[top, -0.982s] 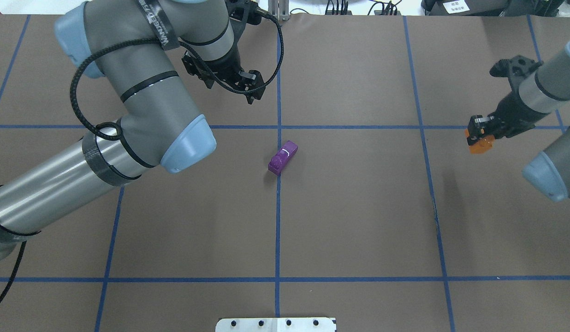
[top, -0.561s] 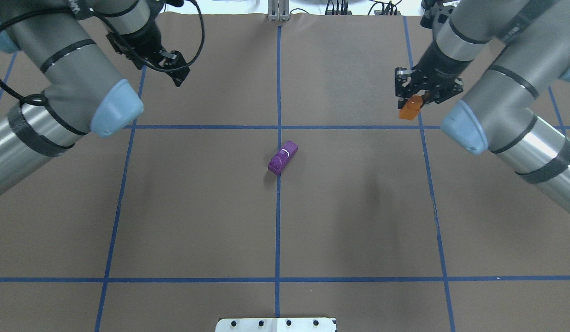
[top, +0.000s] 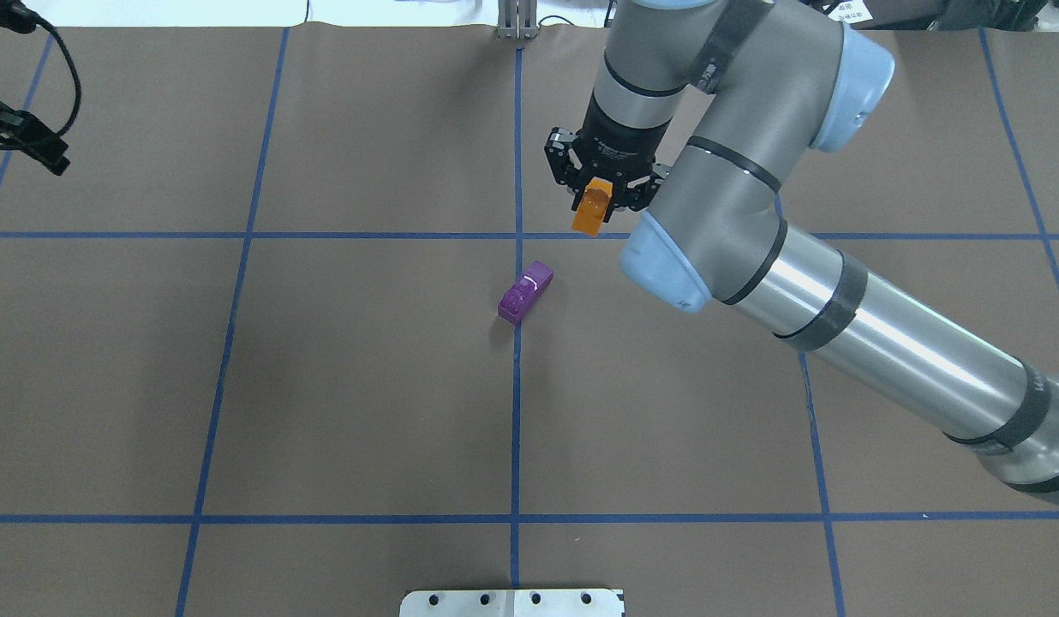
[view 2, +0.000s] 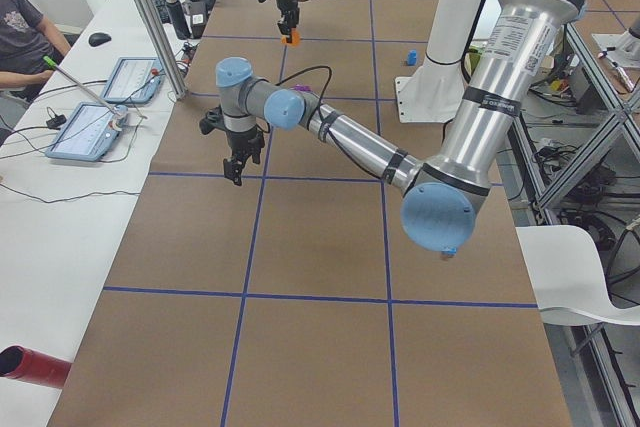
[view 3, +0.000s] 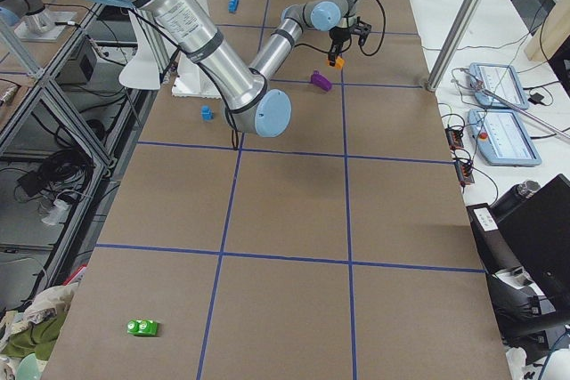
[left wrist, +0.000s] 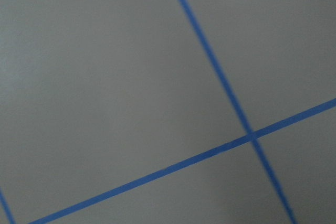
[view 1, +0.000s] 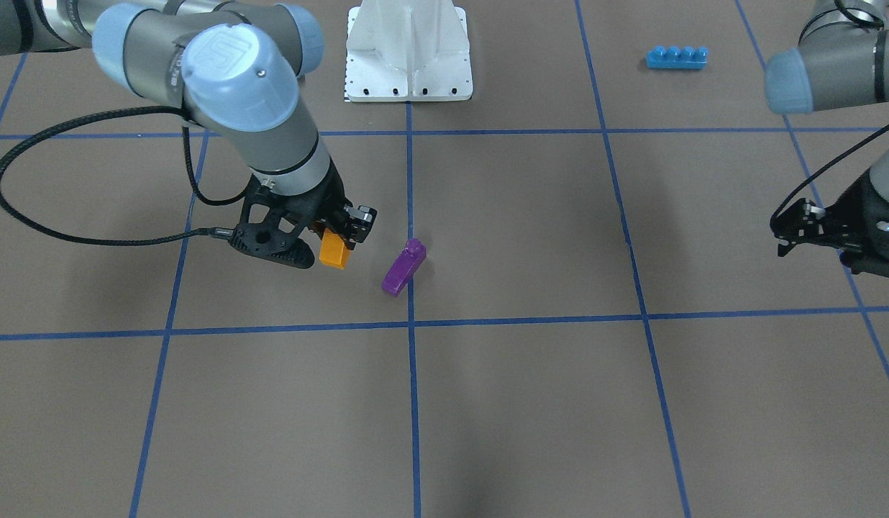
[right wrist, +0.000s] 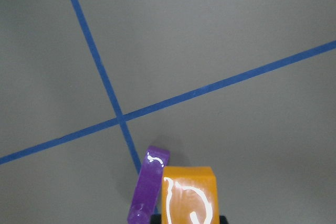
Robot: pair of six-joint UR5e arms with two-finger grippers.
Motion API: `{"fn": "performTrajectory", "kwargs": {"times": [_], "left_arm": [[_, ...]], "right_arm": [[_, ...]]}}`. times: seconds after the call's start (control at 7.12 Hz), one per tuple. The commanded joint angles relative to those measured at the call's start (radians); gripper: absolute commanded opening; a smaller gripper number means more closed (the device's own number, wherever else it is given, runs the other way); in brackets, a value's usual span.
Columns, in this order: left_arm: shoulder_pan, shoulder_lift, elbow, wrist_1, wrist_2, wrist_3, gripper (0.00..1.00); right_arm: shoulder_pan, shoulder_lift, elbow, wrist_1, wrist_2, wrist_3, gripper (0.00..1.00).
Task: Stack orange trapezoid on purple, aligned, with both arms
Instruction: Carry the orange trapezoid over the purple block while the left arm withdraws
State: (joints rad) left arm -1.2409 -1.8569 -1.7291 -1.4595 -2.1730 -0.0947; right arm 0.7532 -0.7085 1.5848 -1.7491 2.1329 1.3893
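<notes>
glossy orange trapezoid (top: 590,211) now nearer purple wedge (top: 524,293)

Overhead: behind robot, downward. Front: opposite, steep. Sides: tabletop (view 2: 320,247) ends, distant. Wrists: close, downward. Overhead, front, right wrist share purple block (top: 524,294).

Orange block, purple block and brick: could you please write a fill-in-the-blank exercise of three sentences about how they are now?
1. The orange block is held by the fingers of the ____ arm.
2. The purple block lies on a ____ tape line.
3. The brick has ____ studs.

Missing words: right, blue, four.
</notes>
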Motion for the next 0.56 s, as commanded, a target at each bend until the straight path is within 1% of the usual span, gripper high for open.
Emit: {"fn": "performTrajectory", "kwargs": {"times": [0.0,0.14,0.42], "left_arm": [[-0.068,0.105,0.022,-0.144,-0.018,0.015,1.0],[-0.066,0.108,0.07,-0.175,-0.015,0.02,1.0],[-0.066,0.123,0.118,-0.174,-0.014,0.023,1.0]], "right_arm": [[-0.09,0.09,-0.073,0.006,-0.109,0.13,0.0],[-0.115,0.112,-0.112,0.008,-0.141,0.184,0.0],[-0.13,0.115,-0.187,0.08,-0.142,0.4,0.0]]}}
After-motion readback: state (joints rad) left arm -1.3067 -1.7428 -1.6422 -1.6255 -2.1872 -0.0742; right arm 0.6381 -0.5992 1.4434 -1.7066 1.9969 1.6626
